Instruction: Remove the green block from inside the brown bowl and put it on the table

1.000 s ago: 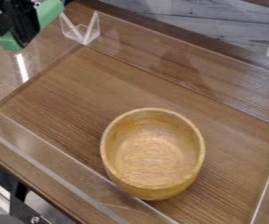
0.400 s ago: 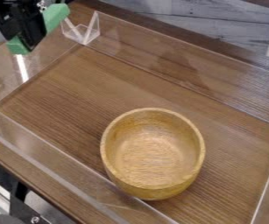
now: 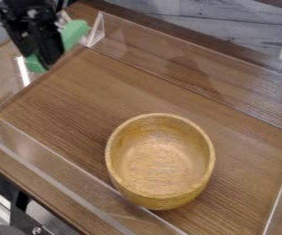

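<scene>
The brown bowl (image 3: 162, 161) sits low on the table (image 3: 168, 87), a little right of centre, and its inside is empty. My black gripper (image 3: 40, 57) hangs over the table's far left corner, pointing nearly straight down. It is shut on the green block (image 3: 73, 36), whose bright green shows to the right of the fingers and just below them. The block is held above the tabletop, well clear of the bowl. The fingers hide its middle.
Clear acrylic walls (image 3: 205, 55) border the tabletop on all sides. A clear triangular bracket (image 3: 96, 27) stands at the far left corner, right beside the gripper. A grey surface lies beyond the back wall.
The gripper has come down and to the right with the green block in it, closer to the tabletop's far left corner. The bowl has not moved.
</scene>
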